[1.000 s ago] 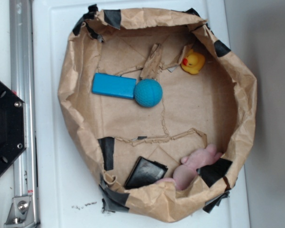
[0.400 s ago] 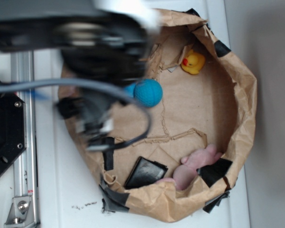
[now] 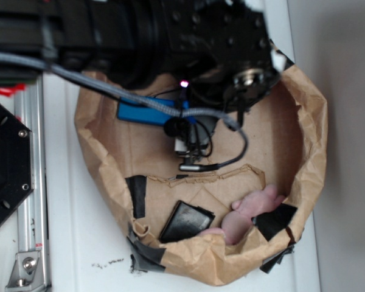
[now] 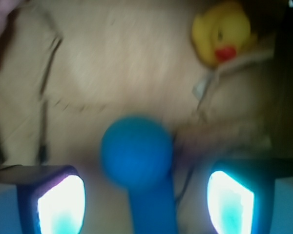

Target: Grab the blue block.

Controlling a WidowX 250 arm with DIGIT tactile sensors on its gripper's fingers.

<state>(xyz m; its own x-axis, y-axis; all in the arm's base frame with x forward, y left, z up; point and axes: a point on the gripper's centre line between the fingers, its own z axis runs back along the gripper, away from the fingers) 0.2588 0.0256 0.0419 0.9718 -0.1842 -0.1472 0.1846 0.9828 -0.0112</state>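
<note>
the grab has not happened yet, as far as can be judged. in the wrist view the gripper (image 4: 146, 204) has its two fingers (image 4: 61, 204) spread wide apart, and the blue block (image 4: 154, 209) runs up the gap between them as a smooth bright-blue bar, touching neither finger. what looks left to do is to come down around the bar, close on it and lift.

just beyond the fingertips, at the far end of the block, sits a round teal-blue ball (image 4: 136, 150); it appears to touch the bar's end, though the blur makes that uncertain. further ahead and to the right of the fingers is a yellow rubber duck (image 4: 223, 35) with a red bill, glossy and rounded.

from the outside view the arm covers most of the scene; only a strip of the blue block (image 3: 140, 114) shows under a grey braided cable (image 3: 152, 103). everything lies in a crumpled brown paper nest (image 3: 310, 140), creased and patched with black tape. nearer the camera lie a flat black wallet-like square (image 3: 186, 221) and a soft pink toy (image 3: 255, 210).
</note>
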